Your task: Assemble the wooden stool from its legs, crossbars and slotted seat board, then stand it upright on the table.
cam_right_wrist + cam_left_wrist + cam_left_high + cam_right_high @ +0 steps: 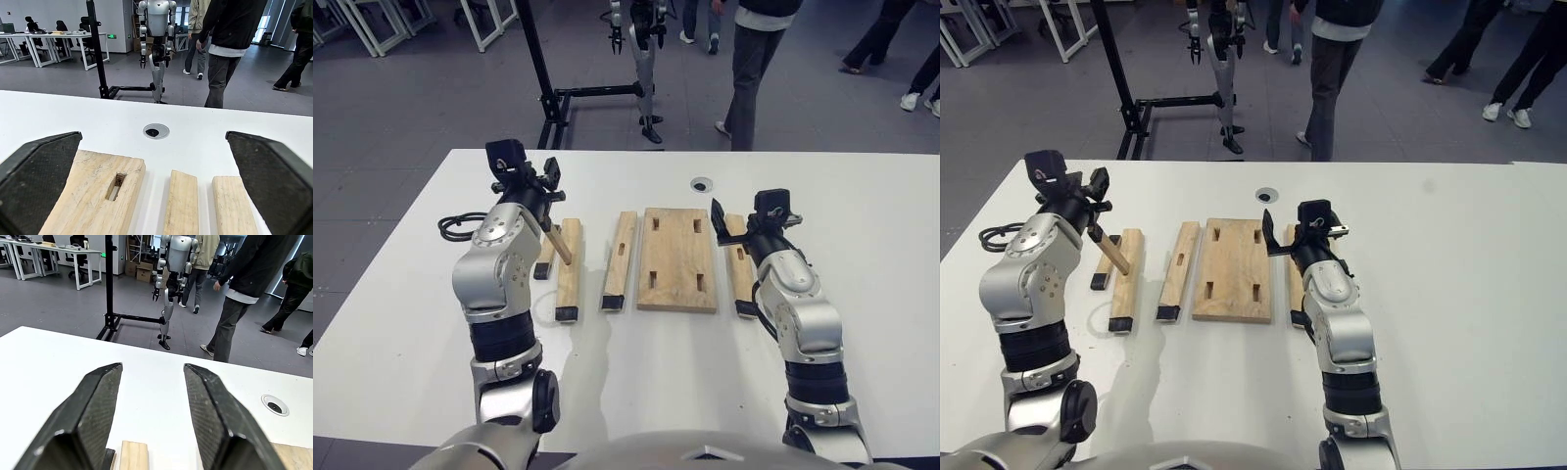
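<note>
Left eye view has the slotted seat board (677, 259) lying flat in the middle of the white tabletop (862, 323), its four slots facing up, with the loose parts laid in a row on either side. Just to its left lies a slotted leg (620, 257) with a black foot, and further left a second leg (570, 279), both lengthwise and apart from the board. A short piece (544, 262) with a dark end lies just beside that second leg on its outer side. A darker crossbar rod (559, 245) stands fitted in the second leg and runs up toward the left gripper (152, 368); whether the two touch cannot be told. The left gripper hovers over the far end of these left-hand parts, released, its fingers (88, 421) spread apart. On the board's right, a pair of legs (182, 205) lies side by side, partly under the right arm. The right gripper (153, 137) hangs low over the far ends of the board and that pair, fingers spread wide and not grasping anything. A round cable grommet (702, 183) sits in the tabletop beyond the board, and a black cable (455, 227) loops near the left edge.
</note>
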{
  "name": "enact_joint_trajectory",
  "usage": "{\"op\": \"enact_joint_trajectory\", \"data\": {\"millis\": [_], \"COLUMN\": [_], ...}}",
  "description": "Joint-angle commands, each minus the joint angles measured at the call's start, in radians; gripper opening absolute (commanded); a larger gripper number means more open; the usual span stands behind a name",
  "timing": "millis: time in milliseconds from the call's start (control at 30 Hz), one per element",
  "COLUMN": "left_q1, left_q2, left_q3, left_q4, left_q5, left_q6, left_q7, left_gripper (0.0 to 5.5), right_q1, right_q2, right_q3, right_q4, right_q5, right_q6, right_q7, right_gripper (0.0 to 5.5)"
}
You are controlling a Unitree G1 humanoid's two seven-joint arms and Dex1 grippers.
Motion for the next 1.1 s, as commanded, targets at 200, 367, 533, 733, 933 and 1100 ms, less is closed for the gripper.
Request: {"op": "enact_joint_trajectory", "data": {"millis": [200, 367, 533, 733, 933, 1100], "left_q1": [-0.211, 0.139, 0.043, -0.405, 0.134, 0.702], "left_q2": [0.064, -0.049, -0.003, 0.128, 0.122, 0.066], "left_q3": [0.071, 0.035, 0.072, 0.128, -0.017, -0.17], "left_q4": [-0.029, 0.154, 0.155, -0.055, -0.566, -0.787], "left_q5": [-0.064, -0.047, -0.064, -0.195, -0.192, -0.081], "left_q6": [0.14, 0.015, -0.081, 0.001, 0.219, 0.163], "left_q7": [0.006, -0.033, -0.017, -0.002, 0.053, 0.114], "left_gripper": [2.33, 2.33, 2.33, 2.33, 3.07, 3.95], "right_q1": [-0.012, -0.017, 0.007, 0.025, 0.032, 0.06], "right_q2": [0.0, 0.006, 0.026, 0.03, 0.013, 0.003], "right_q3": [0.004, 0.001, 0.006, 0.013, 0.001, 0.001], "right_q4": [-0.008, -0.004, -0.017, -0.028, -0.046, -0.061], "right_q5": [-0.006, -0.003, -0.004, -0.005, -0.005, -0.008], "right_q6": [0.014, 0.007, 0.008, 0.012, 0.023, 0.029], "right_q7": [0.001, -0.002, -0.018, -0.022, -0.017, -0.016], "right_gripper": [5.5, 5.5, 5.5, 5.5, 5.5, 5.5]}}
